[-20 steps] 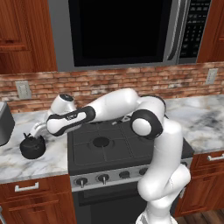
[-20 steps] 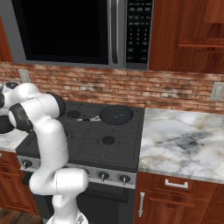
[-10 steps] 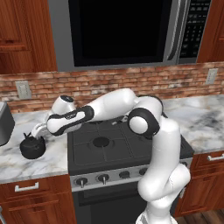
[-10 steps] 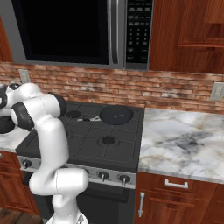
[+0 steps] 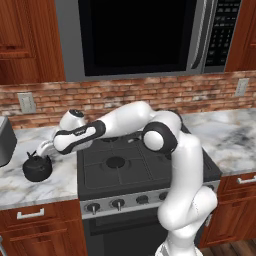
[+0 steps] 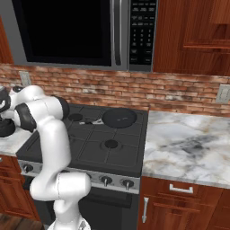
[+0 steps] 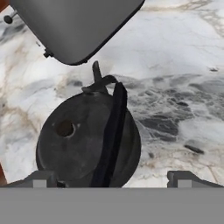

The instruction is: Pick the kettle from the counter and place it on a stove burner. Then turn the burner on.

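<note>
Kettle (image 7: 87,140) squat, matte black (thin arched handle) on veined marble counter (image 7: 175,87), gripper (image 7: 111,179) spread wide above.

Kitchen: stove (image 5: 145,165); microwave (image 5: 140,35); marble counter (image 6: 188,143).

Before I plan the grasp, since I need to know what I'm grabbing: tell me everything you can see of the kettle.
The kettle is small, squat, round and matte black, with a thin arched handle across its top, a short spout and a small hole in its domed top. It stands upright on the white marble counter, left of the stove and near a grey appliance. The gripper hangs just above it, fingertips apart on either side; nothing but the counter visibly touches it.
</note>
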